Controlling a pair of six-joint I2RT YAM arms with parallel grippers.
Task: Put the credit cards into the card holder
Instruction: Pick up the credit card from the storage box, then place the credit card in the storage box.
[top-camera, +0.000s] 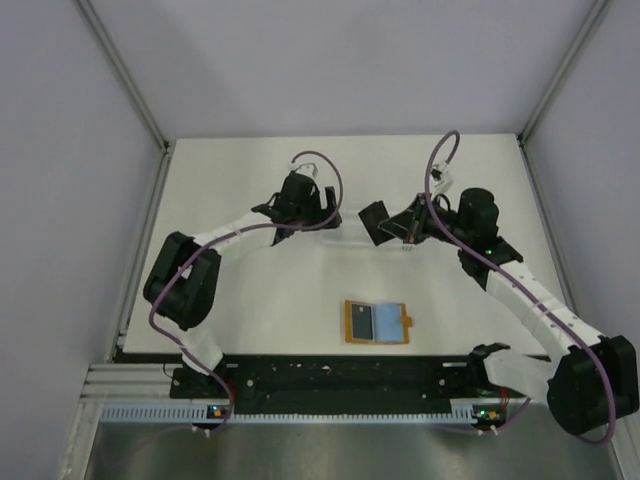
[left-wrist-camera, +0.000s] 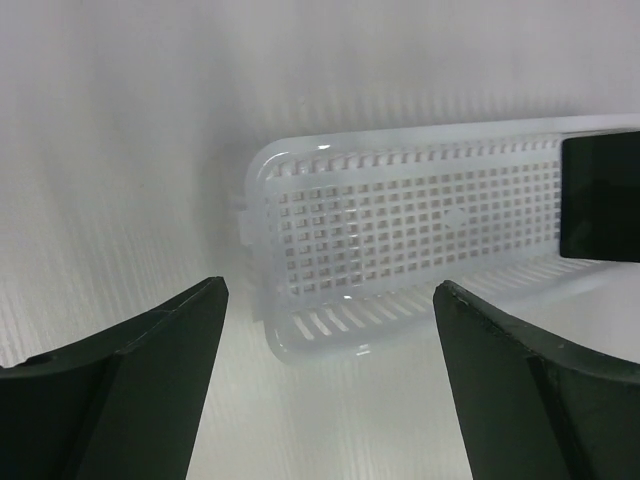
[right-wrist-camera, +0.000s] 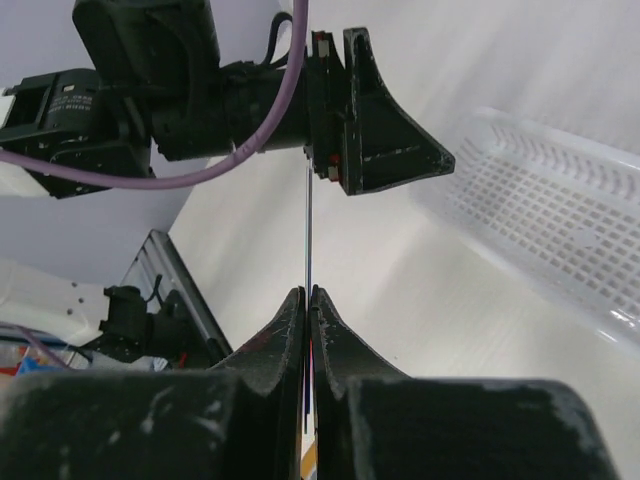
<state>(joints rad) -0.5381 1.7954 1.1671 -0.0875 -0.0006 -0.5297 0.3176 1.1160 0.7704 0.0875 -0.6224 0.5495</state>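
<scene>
credit card (top-camera: 374, 222): one, edge-on in your right pincer (right-wrist-camera: 308, 296), raised by the white tray (left-wrist-camera: 400, 230)
right pincer: pressed together on that card
left pincer (left-wrist-camera: 330, 290): spread, empty, above the tray
card holder (top-camera: 376, 323): open on table (top-camera: 250, 300), well apart from both pincers

**One card held on edge, holder lying open**

I see a single credit card (top-camera: 373, 222): dark, thin, rectangular, pinched upright in the right gripper (right-wrist-camera: 308, 297) over the far middle of the table (top-camera: 250, 300). In the right wrist view it shows only as a hairline edge. The card holder (top-camera: 377, 323) lies flat and open nearer the arm bases, well apart from the card. It is orange-tan with a pale blue-grey panel inside and a small tab on its right side.
</scene>
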